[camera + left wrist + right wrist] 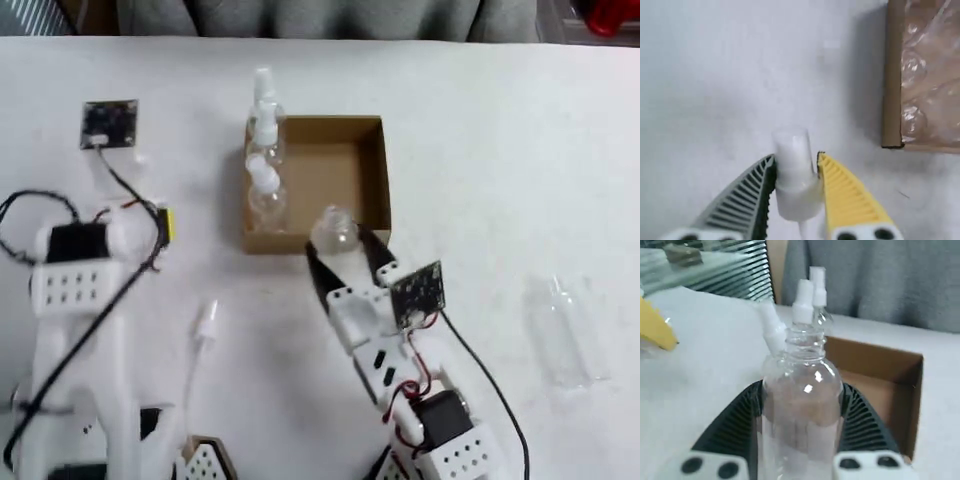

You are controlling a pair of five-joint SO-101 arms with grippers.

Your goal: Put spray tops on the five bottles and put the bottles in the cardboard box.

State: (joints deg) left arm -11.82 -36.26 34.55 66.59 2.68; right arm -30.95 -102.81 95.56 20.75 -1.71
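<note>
Right wrist view shows the clear plastic bottle (802, 410), which we judge light, slippery and squashable, clamped mid-body by the black right gripper (802, 386) just beside the brown cardboard box (882, 365).

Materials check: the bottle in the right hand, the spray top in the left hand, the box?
Bottle: clear glossy plastic by the look, see-through with bright highlights; glass not ruled out. Spray top: white plastic, smooth, cap slightly translucent. Box: plain brown cardboard, dull, with thin folded walls.
</note>
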